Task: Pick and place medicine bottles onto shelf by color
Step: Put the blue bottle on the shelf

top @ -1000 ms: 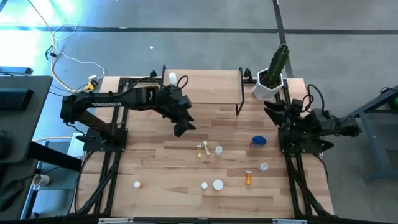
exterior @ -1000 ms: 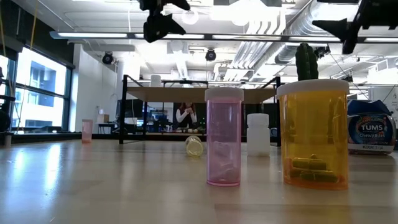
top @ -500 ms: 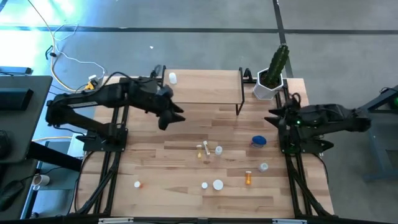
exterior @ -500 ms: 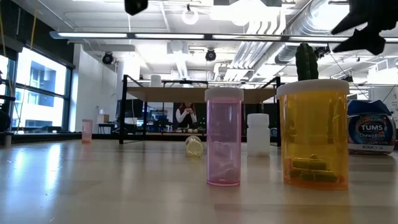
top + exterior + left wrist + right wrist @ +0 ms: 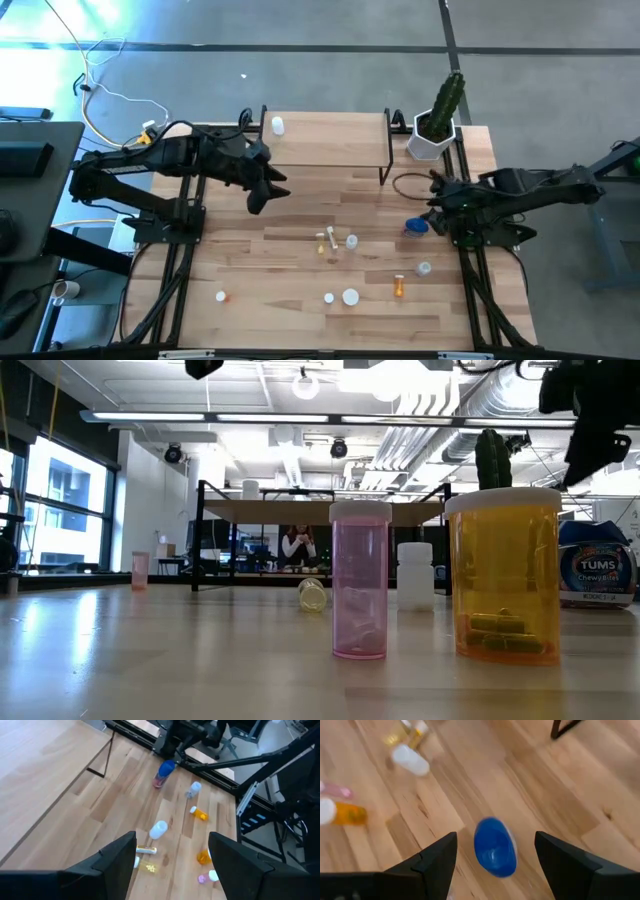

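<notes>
The left gripper [image 5: 256, 196], which a second ago hung over the middle of the light-wood counter [image 5: 300, 250] beside the low light-wood shelf on black legs [image 5: 330, 135], has drawn back toward its own side and now hovers off the shelf's front-left corner with its jaws spread and nothing between them, as its wrist view shows. A small white bottle [image 5: 277, 125] stands alone on the shelf's left end, where it already stood a second ago. Over the same second the right gripper [image 5: 437, 208] has swung out from its base and come down toward the wide blue-lidded jar [image 5: 416, 227] on the counter's right side; its wrist view looks straight down on that jar [image 5: 494, 846], which sits centred between the spread jaws but is not yet gripped. The work seems to have passed from the left arm to the right, with the blue jar as the next pick. Everything else waits on the counter: a white bottle [image 5: 352, 241] and a thin cream one lying on its side [image 5: 325, 240] near the middle, a small clear bottle [image 5: 425, 268] and an amber bottle [image 5: 400, 286] further forward on the right, two white-capped bottles [image 5: 341, 297] at the front centre, and a tiny white-capped one [image 5: 221, 296] well apart at the front left. With only one bottle shelved, sorting by colour looks barely begun. The potted cactus in a white pot [image 5: 440, 120] stands just beside the shelf's right end, so a later placement there would need care.
</notes>
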